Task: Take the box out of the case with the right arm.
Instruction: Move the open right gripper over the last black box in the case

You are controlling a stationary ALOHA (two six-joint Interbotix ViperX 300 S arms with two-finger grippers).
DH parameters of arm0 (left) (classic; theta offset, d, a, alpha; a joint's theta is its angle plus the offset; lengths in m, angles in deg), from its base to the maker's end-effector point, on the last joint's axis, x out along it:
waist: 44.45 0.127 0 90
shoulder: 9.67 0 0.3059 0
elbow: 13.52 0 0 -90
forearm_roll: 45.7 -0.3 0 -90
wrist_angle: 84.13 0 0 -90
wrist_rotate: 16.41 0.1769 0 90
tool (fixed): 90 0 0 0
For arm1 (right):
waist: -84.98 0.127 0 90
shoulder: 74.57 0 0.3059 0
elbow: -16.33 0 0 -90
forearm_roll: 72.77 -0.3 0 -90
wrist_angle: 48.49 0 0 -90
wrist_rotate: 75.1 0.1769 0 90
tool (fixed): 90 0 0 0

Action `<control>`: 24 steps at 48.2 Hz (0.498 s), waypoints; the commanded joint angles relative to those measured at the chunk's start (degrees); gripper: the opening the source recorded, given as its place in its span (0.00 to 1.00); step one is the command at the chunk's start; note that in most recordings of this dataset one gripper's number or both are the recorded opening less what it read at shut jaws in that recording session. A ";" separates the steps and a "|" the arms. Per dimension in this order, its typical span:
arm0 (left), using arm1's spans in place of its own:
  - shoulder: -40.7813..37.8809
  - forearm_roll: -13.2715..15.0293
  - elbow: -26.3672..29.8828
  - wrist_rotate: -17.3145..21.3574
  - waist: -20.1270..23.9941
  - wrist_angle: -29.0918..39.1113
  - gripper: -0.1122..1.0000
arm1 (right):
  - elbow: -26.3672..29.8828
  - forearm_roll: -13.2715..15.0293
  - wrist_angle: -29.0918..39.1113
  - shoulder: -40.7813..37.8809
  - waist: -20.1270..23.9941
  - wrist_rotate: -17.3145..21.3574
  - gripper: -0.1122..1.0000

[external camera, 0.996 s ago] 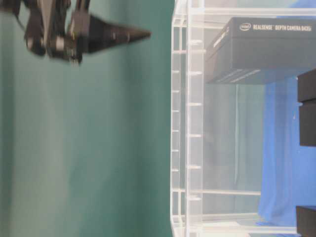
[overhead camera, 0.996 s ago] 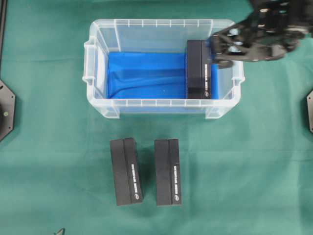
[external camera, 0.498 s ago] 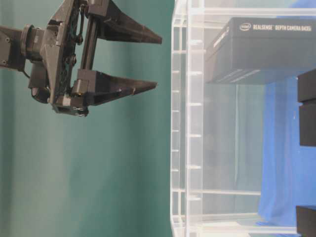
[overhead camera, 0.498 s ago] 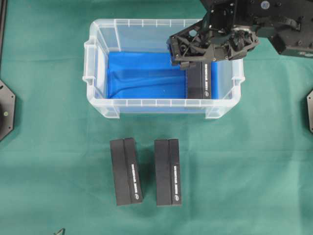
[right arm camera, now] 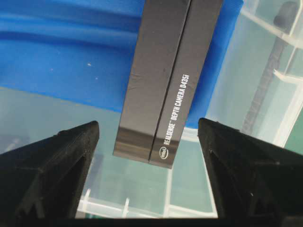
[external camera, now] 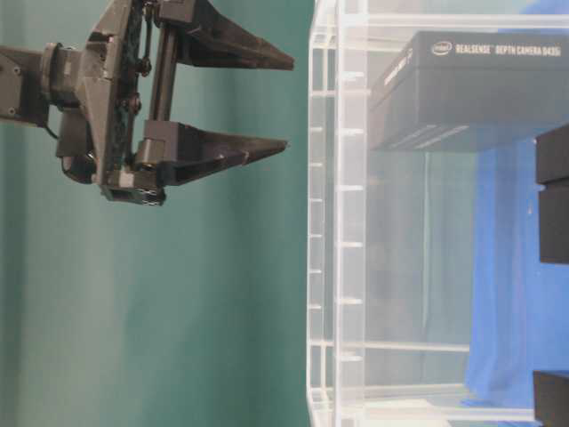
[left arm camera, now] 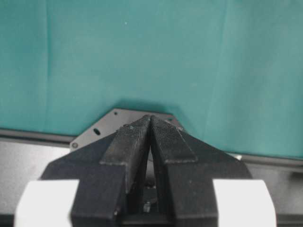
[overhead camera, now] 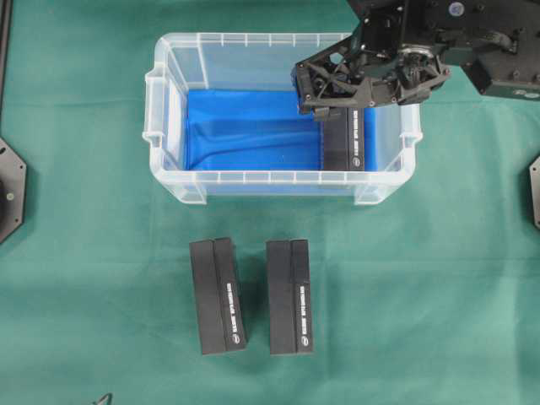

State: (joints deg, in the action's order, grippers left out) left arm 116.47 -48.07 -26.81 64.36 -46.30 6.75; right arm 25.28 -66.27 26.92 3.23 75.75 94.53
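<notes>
The case (overhead camera: 270,177) is a clear plastic bin with a blue sheet (overhead camera: 245,126) on its bottom. A black box (overhead camera: 346,143) with white lettering lies at its right end. My all-black right gripper (overhead camera: 304,91) hovers open above the far end of the box, over the case's back right part. Seen from table level, the right gripper (external camera: 289,103) is above the case's rim and apart from the box (external camera: 480,89). The right wrist view shows the box (right arm camera: 165,80) below, between the spread tips of the right gripper (right arm camera: 147,125). My left gripper (left arm camera: 150,117) is shut and empty.
Two more black boxes (overhead camera: 218,295) (overhead camera: 289,295) lie side by side on the green cloth in front of the case. Black base plates sit at the left edge (overhead camera: 10,190) and the right edge (overhead camera: 535,190) of the table.
My right gripper swung in from the case's right rim to above the box, jaws open. Over the last half second it has hardly shifted. The box has not moved.
</notes>
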 commanded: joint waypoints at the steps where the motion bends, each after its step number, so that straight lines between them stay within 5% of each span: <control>1: -0.44 -0.18 0.79 0.09 0.18 -0.18 0.10 | 1.32 0.00 -0.18 0.70 0.18 0.00 0.84; 24: -0.44 -0.18 0.79 0.09 0.18 -0.18 0.10 | 1.32 -0.18 -0.26 -0.09 0.18 0.97 0.84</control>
State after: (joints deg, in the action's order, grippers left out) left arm 116.39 -48.07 -26.72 64.36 -46.30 6.75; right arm 25.19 -66.36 26.83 2.53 75.75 95.14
